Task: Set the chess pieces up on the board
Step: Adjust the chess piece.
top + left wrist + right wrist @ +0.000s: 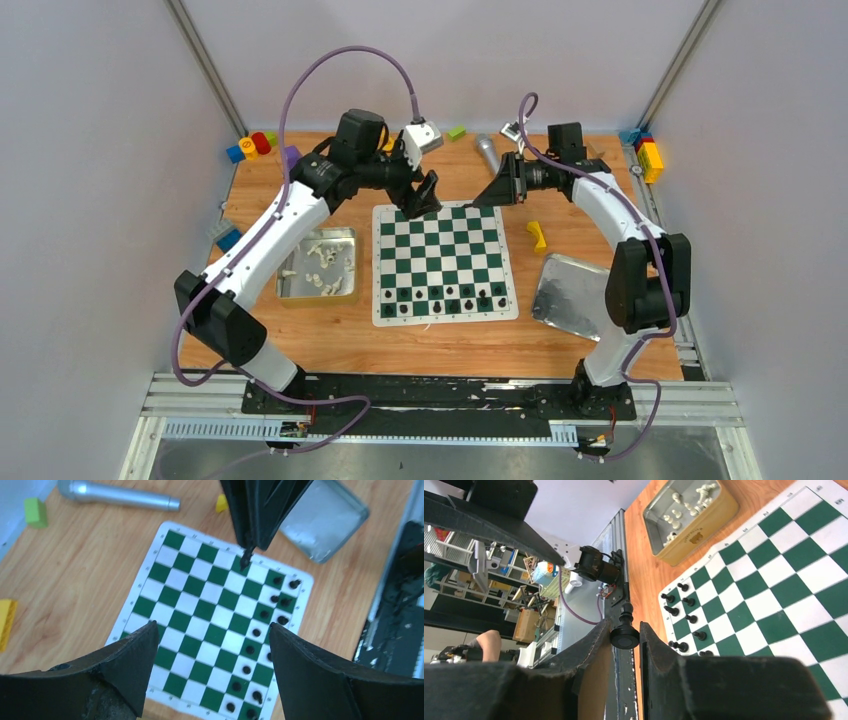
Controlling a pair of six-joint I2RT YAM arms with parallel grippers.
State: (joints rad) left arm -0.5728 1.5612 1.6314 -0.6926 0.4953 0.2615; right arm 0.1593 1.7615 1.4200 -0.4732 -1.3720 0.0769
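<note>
Our right pincer [624,630] is pinched narrow on one black chess piece [625,637], held above the far edge of the board [440,250]. Our left pincer [212,630] gapes wide, holding nothing, over that same edge. Other black pieces [452,298] stand along the board's near rows. The white pieces [322,262] lie in a tin [345,296] left of the board, on the bench [330,340].

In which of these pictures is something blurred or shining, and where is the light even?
Top external: even light; the chess pieces on the board are too small for detail. Left wrist: the board is sharp, the jaws of the left gripper near the lens are dark and soft, the metal tray gives a pale sheen. Right wrist: the held black piece is fairly sharp.
</note>
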